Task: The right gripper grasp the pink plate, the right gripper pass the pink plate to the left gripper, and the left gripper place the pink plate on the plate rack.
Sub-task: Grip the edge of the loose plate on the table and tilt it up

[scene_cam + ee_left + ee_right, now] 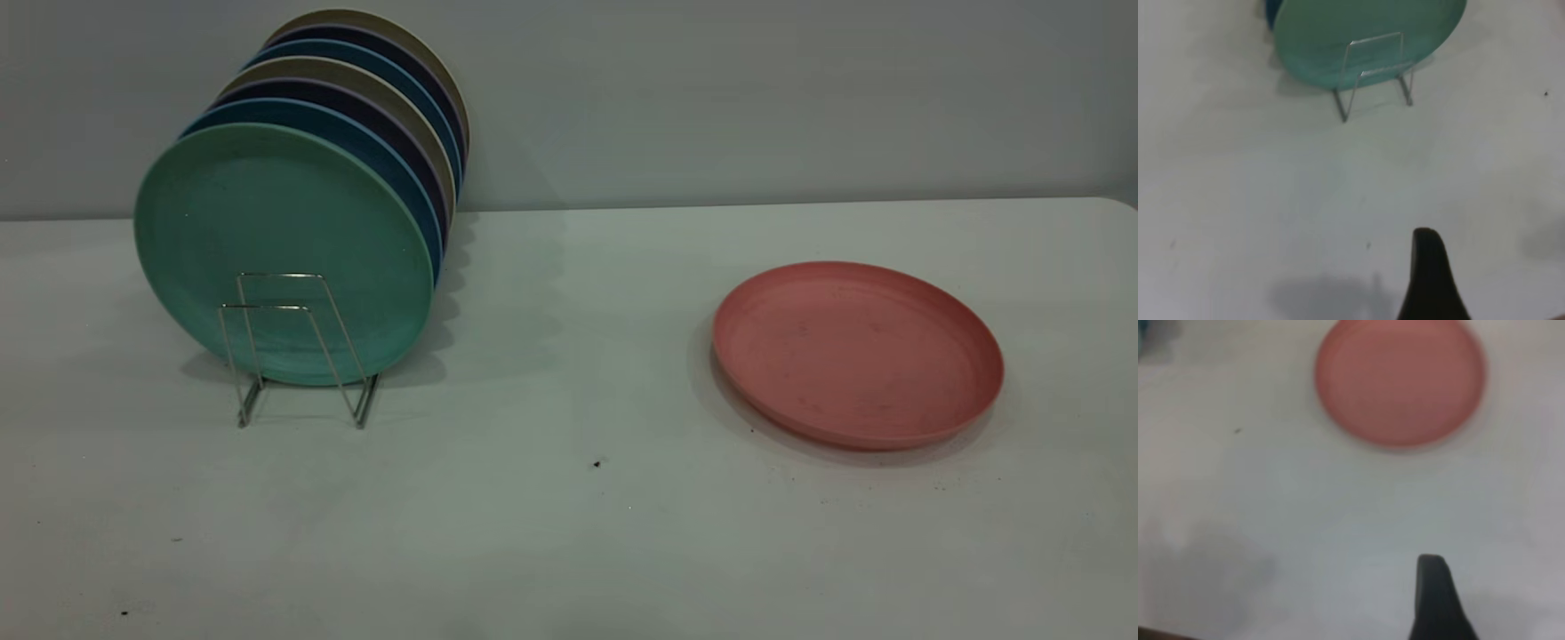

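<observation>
One pink plate [858, 354], round, low-rimmed, flat on table [569, 498].

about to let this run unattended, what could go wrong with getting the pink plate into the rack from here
The pink plate lies flat on the table, so the right gripper may only catch its low rim and could slip.

The plate rack is thin wire, with only its front loops free ahead of the teal-green plate; the left gripper might knock that plate or shift the rack.
</observation>
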Tool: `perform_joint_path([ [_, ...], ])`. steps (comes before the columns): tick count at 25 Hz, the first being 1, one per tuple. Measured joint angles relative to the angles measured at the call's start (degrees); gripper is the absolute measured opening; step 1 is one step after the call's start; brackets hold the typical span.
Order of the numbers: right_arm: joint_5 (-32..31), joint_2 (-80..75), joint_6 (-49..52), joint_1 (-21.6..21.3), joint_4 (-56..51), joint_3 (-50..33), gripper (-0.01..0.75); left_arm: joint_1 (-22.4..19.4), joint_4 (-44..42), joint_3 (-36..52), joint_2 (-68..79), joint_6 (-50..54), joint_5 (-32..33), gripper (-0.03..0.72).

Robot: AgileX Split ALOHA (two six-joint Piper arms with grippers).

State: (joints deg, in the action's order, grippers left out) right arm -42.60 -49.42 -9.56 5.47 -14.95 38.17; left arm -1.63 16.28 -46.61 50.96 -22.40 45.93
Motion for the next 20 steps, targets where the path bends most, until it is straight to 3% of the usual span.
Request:
perform_joint_path([
  [8,14.67,-25.69,-13.14,0.00,-18.09,0.47,0.488,0.07,13.72,-6.07,23.92,-14.83,-7.15,0.522],
  [14,16.19,-42.91,-23.64,-0.38,-27.09,6.57,0.488,4.57,26.31,-13.64,38.37,-25.07,-8.75,0.504],
  [20,11.60,-55.30,-30.78,-7.23,-32.15,16.04,0.488,11.15,31.34,-20.98,50.16,-26.59,-10.72,0.501],
])
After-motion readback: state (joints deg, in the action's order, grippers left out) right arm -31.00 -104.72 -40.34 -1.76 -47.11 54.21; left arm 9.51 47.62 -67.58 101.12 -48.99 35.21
